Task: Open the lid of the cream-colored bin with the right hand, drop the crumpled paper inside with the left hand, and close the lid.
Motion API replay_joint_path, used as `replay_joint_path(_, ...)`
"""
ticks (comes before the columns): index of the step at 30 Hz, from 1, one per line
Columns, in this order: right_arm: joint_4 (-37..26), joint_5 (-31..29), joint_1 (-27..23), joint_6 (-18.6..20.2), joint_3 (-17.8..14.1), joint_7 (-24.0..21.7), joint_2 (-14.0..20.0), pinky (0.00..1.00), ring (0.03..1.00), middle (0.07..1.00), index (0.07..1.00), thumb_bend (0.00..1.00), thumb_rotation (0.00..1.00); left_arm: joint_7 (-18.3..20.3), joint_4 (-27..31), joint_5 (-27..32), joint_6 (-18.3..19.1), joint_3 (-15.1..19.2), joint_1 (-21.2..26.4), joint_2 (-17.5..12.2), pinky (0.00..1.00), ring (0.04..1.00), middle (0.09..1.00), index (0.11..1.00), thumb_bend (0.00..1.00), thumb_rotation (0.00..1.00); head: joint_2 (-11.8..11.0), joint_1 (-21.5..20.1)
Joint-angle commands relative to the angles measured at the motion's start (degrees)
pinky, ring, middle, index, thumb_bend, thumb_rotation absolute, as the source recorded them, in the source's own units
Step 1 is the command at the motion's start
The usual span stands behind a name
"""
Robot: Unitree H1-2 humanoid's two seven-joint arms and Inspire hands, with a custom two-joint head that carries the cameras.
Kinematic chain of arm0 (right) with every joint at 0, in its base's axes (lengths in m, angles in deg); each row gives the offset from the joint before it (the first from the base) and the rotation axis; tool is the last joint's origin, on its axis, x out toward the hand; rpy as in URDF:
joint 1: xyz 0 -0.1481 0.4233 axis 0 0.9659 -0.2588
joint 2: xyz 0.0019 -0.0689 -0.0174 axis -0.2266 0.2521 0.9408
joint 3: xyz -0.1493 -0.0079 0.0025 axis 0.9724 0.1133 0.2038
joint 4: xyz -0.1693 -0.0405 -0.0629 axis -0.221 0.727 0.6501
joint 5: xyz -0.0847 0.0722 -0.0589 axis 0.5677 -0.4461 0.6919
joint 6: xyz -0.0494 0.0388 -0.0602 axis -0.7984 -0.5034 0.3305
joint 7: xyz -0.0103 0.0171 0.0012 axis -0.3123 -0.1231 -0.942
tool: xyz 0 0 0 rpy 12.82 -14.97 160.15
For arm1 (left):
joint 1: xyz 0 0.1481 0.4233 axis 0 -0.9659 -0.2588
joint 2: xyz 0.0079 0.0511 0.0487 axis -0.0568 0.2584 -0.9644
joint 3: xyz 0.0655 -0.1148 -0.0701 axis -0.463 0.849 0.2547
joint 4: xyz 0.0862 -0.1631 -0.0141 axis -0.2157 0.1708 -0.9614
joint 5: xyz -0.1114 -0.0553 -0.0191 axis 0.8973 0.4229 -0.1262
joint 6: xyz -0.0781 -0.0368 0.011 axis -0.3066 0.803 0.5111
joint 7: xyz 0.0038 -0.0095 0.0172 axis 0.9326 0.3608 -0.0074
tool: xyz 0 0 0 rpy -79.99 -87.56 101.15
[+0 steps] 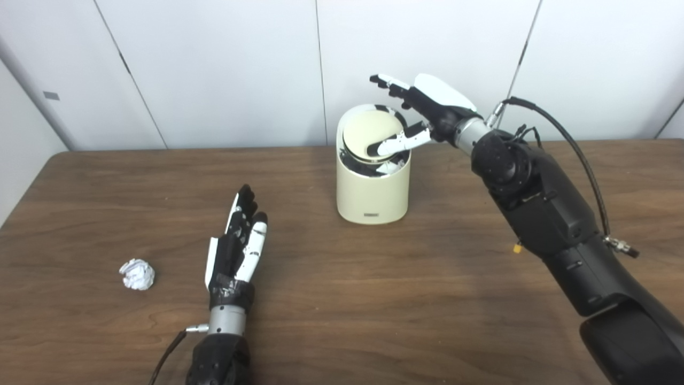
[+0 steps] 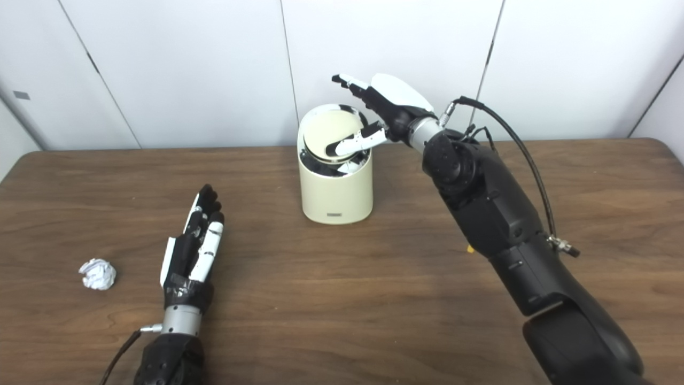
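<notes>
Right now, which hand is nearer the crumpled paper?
Left. The left hand hovers open above the table just right of the crumpled paper, not touching it. The right hand is far off at the bin's lid.

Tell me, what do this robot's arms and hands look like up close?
Both arms are bulky matte black shells ending in a silver metal wrist ring. The left hand and right hand are black with glossy white plates on the fingers and back. A black cable loops along the right forearm; a thinner one leaves the left wrist.
</notes>
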Motion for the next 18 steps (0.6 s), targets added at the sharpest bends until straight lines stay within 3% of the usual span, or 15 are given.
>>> replay_joint_path(1,-3.0,0.0,-4.2,0.9,-0.8,-0.1,-0.8,0.79,0.895,0.932,0.929,0.58,0.43,-0.2,-0.4,-1.0,0.2,-0.8,-1.3,0.5,1.0,1.0,0.992,1.0,0.33,0.56,0.1,0.2)
replay_joint_path(9,-4.9,0.2,-3.8,2.3,-0.6,-0.9,-1.2,0.79,0.894,0.933,0.929,0.56,0.43,-0.9,0.4,-2.8,1.6,-1.2,-1.6,0.6,1.0,1.0,0.992,1.0,0.34,0.56,0.1,0.2)
replay_joint_path(14,-5.5,0.1,-2.1,2.2,-1.3,-0.7,0.1,0.79,0.887,0.925,0.927,0.56,0.45,-0.9,0.6,-2.9,1.9,-1.2,-1.6,0.5,1.0,1.0,0.988,1.0,0.32,0.54,0.4,-0.3)
replay_joint_path(18,-6.5,0.9,-0.5,4.4,-1.9,-1.2,1.4,0.78,0.883,0.923,0.933,0.55,0.46,-1.1,0.7,-3.5,2.8,-1.1,-1.6,-0.1,1.0,1.0,0.989,1.0,0.31,0.54,0.2,-0.5)
